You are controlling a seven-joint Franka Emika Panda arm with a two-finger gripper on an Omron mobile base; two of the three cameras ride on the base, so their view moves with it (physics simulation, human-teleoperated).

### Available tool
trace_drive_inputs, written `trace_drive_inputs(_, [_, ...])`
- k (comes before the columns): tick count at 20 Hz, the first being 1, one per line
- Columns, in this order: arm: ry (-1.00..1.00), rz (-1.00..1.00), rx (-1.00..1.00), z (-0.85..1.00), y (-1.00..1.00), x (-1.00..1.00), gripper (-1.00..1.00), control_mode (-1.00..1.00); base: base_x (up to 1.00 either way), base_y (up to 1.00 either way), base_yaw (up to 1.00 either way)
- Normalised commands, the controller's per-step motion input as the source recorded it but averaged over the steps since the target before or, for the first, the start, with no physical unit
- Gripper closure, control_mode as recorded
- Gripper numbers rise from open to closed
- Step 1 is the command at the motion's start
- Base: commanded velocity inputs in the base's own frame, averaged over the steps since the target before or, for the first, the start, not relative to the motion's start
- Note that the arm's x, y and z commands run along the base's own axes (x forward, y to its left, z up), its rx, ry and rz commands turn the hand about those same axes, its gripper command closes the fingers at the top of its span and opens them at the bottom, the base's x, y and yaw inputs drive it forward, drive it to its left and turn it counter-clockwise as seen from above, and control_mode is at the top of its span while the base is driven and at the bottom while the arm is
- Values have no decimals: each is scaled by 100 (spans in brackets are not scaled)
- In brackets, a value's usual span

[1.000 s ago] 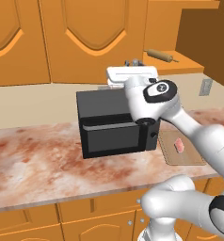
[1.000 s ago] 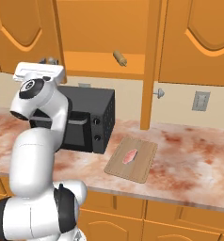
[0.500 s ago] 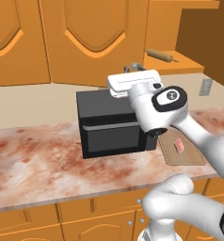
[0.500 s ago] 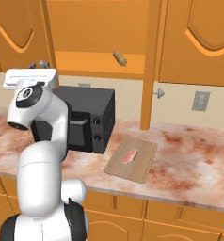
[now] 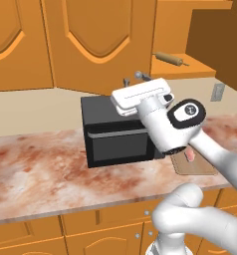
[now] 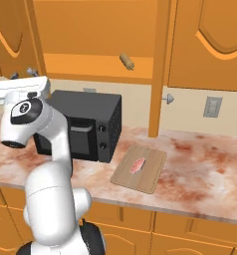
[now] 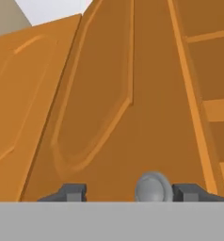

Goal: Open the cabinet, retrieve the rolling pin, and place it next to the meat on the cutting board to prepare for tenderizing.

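The cabinet (image 5: 98,40) stands open, its shelf (image 6: 90,67) bare except for the rolling pin (image 5: 169,58) (image 6: 126,61), which lies at the shelf's front. My gripper (image 5: 135,79) (image 6: 22,74) is up at the left door's round silver knob (image 7: 153,187). The gripper (image 7: 130,192) is open, with the knob between the fingers (image 7: 69,192), close to the right one. The cutting board (image 6: 140,168) (image 5: 192,162) lies on the counter right of the microwave, with the meat (image 6: 138,165) (image 5: 190,155) on its middle.
A black microwave (image 5: 118,132) (image 6: 85,124) sits on the marbled counter (image 5: 36,164) right under my hand. The right cabinet door (image 6: 160,64) hangs edge-on with its knob (image 6: 168,98) above the board. A wall outlet (image 6: 212,106) is at the right.
My hand has swung further out and slightly down with the left door's knob, and that door has opened wider. Rolling pin, board and meat have not moved.
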Motion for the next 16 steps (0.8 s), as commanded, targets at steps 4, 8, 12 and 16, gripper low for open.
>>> trace_drive_inputs(4, [-9,8,8,0,35,-74,-100,-100,0,0,0])
trace_drive_inputs(8, [-6,3,16,3,6,-61,-100,-100,0,0,0])
trace_drive_inputs(12, [-2,0,16,18,-5,-47,-100,-100,0,0,0])
trace_drive_inputs(16, [0,-4,19,34,-27,-55,-100,-100,0,0,0])
